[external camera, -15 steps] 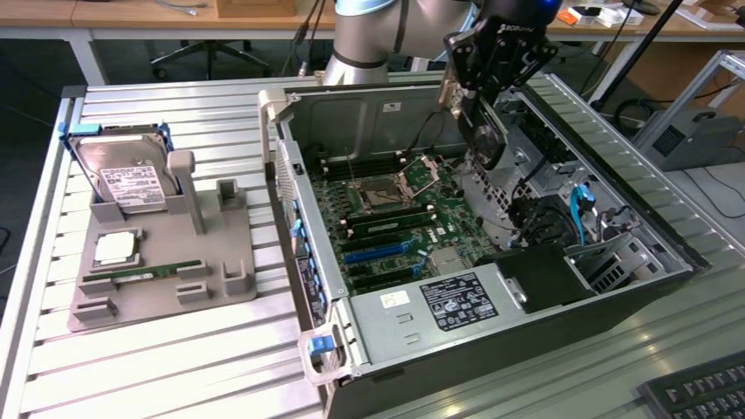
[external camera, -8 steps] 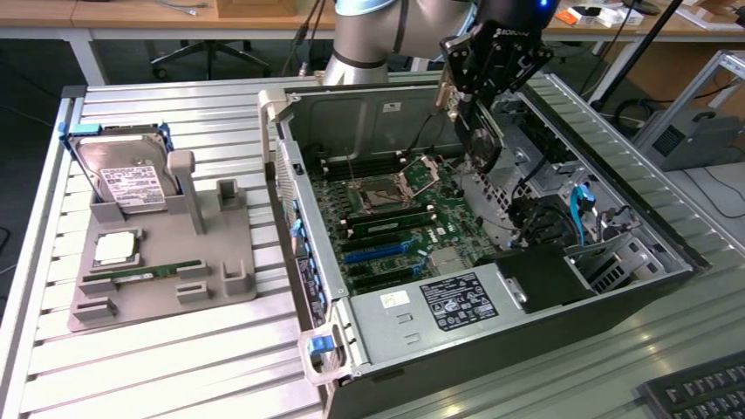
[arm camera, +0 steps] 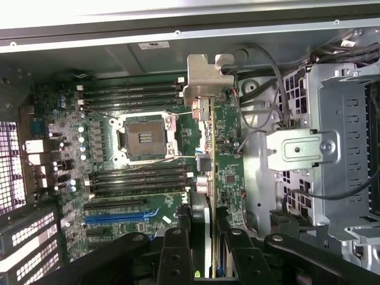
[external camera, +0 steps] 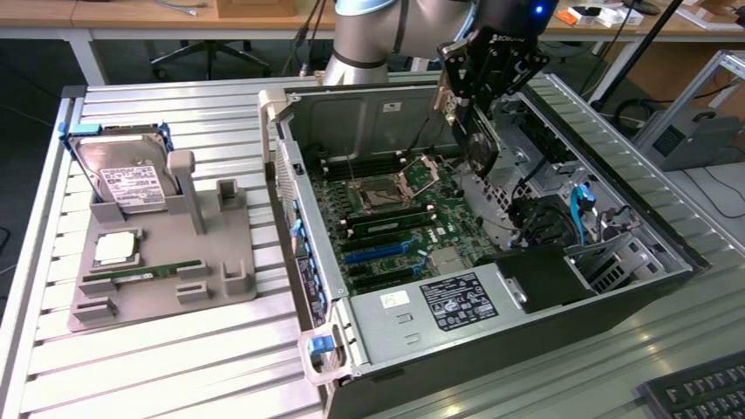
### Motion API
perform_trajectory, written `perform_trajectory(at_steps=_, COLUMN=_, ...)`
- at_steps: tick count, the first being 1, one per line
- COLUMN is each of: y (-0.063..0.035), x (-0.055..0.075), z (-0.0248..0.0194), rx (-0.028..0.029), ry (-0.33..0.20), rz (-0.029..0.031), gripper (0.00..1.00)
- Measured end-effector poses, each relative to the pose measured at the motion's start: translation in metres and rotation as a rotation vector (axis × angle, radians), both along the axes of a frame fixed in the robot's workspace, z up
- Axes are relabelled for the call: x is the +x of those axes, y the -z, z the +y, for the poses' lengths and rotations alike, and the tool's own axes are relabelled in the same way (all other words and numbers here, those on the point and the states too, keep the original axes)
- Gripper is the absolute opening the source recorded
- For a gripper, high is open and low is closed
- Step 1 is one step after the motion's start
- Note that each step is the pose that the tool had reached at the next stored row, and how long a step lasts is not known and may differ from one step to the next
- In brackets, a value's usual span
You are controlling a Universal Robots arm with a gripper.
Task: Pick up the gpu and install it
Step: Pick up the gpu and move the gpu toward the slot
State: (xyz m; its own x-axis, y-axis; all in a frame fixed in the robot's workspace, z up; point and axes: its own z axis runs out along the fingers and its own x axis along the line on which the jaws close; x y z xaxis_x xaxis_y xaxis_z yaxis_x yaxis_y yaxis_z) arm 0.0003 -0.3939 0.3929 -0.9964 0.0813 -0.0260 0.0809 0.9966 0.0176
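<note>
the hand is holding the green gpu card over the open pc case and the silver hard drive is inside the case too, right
No: the exterior view shows the silver rectangular hard drive standing in the grey plastic holder outside the black computer case. The hand holds the flat green GPU card over it.

Place: you're in a robotics lab or workshop.
Bench: slatted metal table (external camera: 174,349) carrying an open computer case (external camera: 559,340).
Twelve o'clock: robot arm (external camera: 372,35), with desks (external camera: 140,28) and an office chair (external camera: 209,54) behind it.
Five o'clock: keyboard (external camera: 699,393).
Three o'clock: aluminium frame (external camera: 716,78).
</note>
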Motion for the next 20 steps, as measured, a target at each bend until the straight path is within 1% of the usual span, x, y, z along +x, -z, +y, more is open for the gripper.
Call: perform_trajectory(at_steps=20, y=0.0117, x=-0.001, z=0.0000, rx=0.0001, ry=0.000, rz=0.0000, gripper=0.27)
